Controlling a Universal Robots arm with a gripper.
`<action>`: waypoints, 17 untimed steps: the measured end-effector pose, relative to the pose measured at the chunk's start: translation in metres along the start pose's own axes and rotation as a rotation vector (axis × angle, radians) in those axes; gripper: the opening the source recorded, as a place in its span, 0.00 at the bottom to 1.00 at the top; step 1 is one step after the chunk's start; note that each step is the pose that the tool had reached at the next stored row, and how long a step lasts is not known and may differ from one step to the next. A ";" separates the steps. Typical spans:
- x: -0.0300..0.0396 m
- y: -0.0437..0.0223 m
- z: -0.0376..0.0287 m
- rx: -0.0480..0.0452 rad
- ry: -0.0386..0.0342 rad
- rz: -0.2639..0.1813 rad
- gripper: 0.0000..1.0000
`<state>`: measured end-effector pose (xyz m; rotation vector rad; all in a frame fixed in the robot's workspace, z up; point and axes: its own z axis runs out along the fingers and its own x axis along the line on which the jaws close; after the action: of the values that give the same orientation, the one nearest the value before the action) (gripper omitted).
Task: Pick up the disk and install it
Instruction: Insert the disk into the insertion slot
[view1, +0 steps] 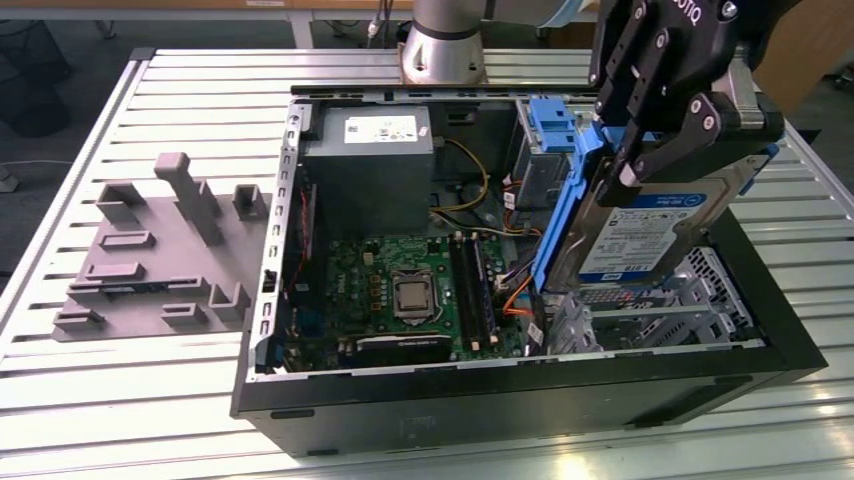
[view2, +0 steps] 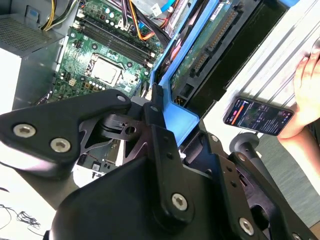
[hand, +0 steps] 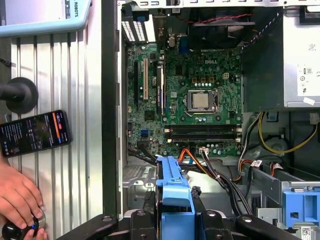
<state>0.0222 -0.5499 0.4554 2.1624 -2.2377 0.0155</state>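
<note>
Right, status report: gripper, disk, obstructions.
Gripper shut on the disk. Disk held tilted above the open computer case's drive bay, not seated. Orange cables close beside the bay; a hand and phone outside the case.

Silver-grey disk (view1: 654, 232), blue-and-white label (view1: 634, 248), blue rails (view1: 577, 190). Black claw (view1: 674, 165). Green motherboard (view1: 400, 280), black case (view1: 534, 395), grey power supply (view1: 367, 170) with white sticker (view1: 378, 127). Orange cables (hand: 192, 156), yellow cables (hand: 260, 132). Pale silver desk (view1: 134, 400), striped by slats. Grey fixture block (view1: 147, 250).
</note>
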 end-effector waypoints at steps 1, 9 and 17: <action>0.0000 0.0000 0.0000 0.0000 0.0000 0.000 0.37; 0.0000 -0.0004 0.0001 0.0000 0.0000 0.000 0.37; -0.0002 -0.0204 0.0012 -0.0001 0.0000 0.000 0.37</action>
<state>0.0425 -0.5504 0.4539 2.1624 -2.2375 0.0155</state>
